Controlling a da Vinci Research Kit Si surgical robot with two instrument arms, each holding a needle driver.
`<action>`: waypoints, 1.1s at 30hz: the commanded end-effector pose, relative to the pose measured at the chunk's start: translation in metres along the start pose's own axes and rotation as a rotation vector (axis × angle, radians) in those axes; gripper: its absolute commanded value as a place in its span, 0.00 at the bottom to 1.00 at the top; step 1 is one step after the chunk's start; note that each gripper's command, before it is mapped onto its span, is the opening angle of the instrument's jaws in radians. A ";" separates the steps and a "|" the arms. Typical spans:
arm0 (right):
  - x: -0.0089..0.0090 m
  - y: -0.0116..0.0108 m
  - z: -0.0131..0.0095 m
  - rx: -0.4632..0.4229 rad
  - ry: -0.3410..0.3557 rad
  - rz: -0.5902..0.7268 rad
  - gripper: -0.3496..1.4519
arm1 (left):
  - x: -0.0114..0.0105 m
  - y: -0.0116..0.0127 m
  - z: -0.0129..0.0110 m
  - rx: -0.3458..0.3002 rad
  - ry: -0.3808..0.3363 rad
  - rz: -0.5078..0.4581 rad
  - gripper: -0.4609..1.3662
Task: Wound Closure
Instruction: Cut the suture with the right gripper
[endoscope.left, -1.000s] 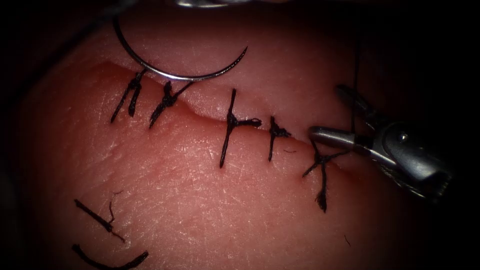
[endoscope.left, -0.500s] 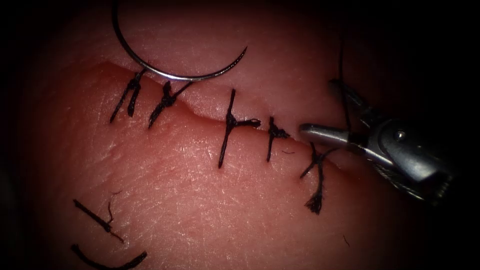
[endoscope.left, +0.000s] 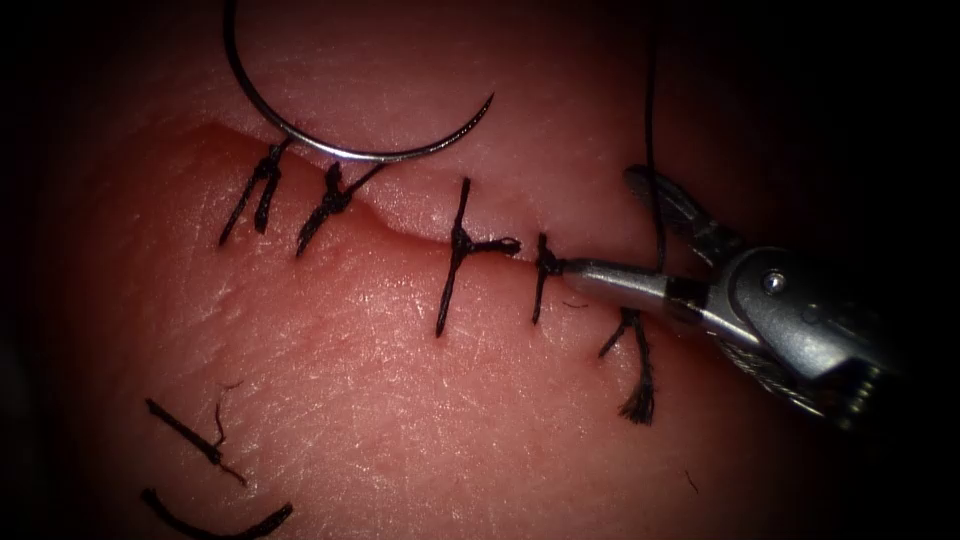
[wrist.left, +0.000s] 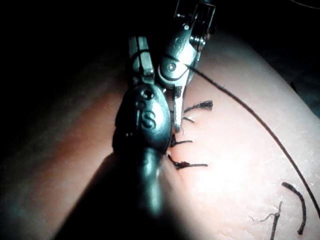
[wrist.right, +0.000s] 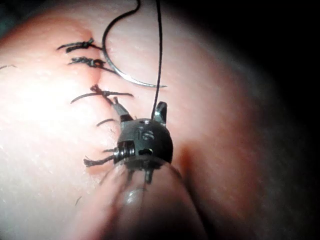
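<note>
The right hand is spread wide around the thread, grasping nothing; the needle lies free on the far tissue.

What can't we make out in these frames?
- Needle, blunt end: cut off by the endoscope view's top edge. Its tip lies free on the tissue.
- Thread, upper end: lost in darkness in the endoscope view. It runs between the right tool's open, empty fingers.
- What the left tool holds: in the left wrist view its tip sits in shadow.
</note>
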 end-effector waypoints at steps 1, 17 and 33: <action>0.0000 0.0001 0.0001 0.004 0.000 0.000 0.75 | 0.0002 0.0000 0.0000 0.000 0.000 0.003 0.06; -0.0004 -0.0004 0.0018 -0.036 0.002 0.112 0.80 | 0.0027 0.0000 0.0002 0.013 0.015 0.013 0.06; -0.0002 -0.0011 0.0028 -0.046 0.002 0.119 0.78 | 0.0027 0.0001 0.0004 0.010 0.016 0.014 0.06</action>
